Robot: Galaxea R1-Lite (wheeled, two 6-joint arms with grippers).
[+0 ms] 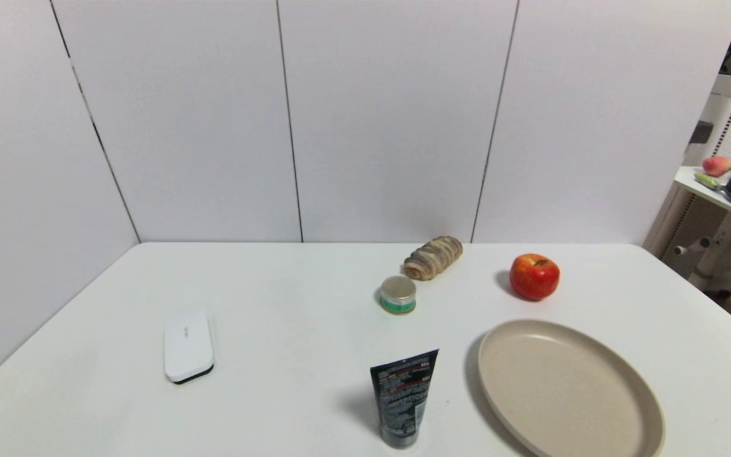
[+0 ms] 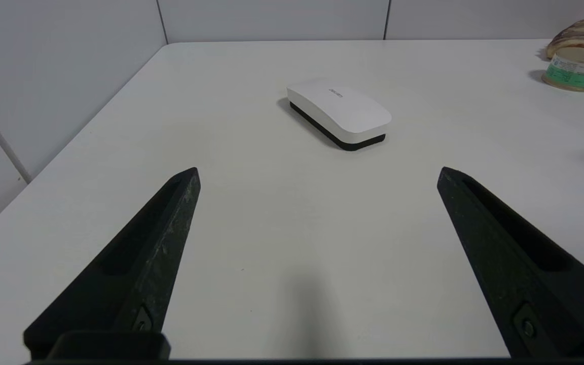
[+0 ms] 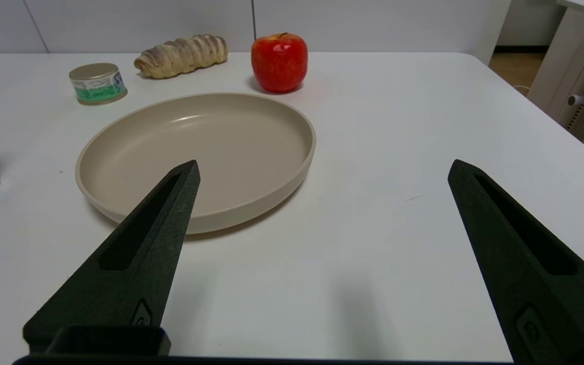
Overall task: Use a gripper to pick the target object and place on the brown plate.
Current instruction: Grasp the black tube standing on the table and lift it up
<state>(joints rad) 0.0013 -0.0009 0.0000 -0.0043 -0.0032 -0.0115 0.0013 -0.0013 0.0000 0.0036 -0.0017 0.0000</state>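
Black tube [image 1: 401, 397] upright beside brown plate [image 1: 625, 387]; left tool [image 2: 317, 175], right tool [image 3: 322, 170] spread, low over table.

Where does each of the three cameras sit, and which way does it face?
Head view: high, facing forward and down at the white table, standing black squeeze tube and beige round plate; no arm shows.
Left wrist view: low behind the left gripper, jaws wide apart, facing a white black-based eraser block.
Right wrist view: low behind the right gripper, jaws wide apart, facing the plate and red apple.
Shared: both wrist views show the green-sided tin.
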